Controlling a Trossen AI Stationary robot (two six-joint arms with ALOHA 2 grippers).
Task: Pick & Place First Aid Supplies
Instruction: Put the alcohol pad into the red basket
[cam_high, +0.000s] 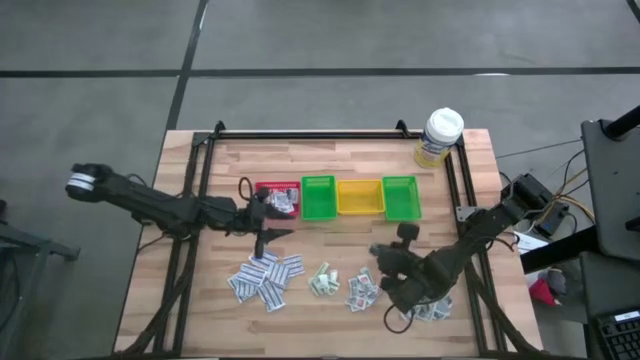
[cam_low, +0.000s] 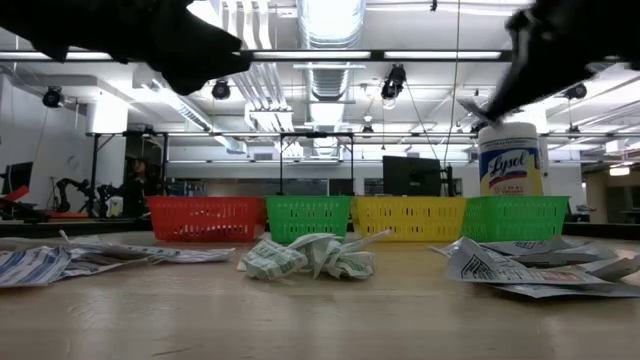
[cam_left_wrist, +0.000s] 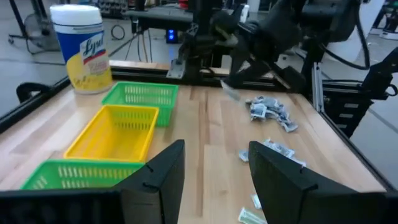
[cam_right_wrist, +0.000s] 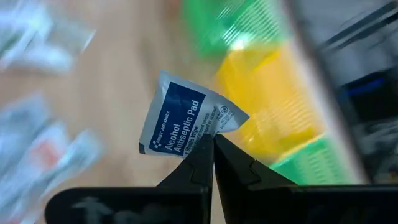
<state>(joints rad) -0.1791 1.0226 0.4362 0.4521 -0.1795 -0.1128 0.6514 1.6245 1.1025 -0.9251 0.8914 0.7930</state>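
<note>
1. Right gripper (cam_right_wrist: 212, 146) has its dark fingers pressed together, pinching a crinkly white paper packet (cam_right_wrist: 186, 121) with a blue "Alcohol Antiseptic Pad" panel by its corner, up off the wood.
2. Left gripper (cam_left_wrist: 211, 168) hangs spread near the red mesh bin (cam_high: 278, 198), nothing between the fingers.
3. Flat packet piles (cam_high: 265, 278) sit around 6 o'clock of the bin row on the plank table (cam_high: 330, 320).
</note>
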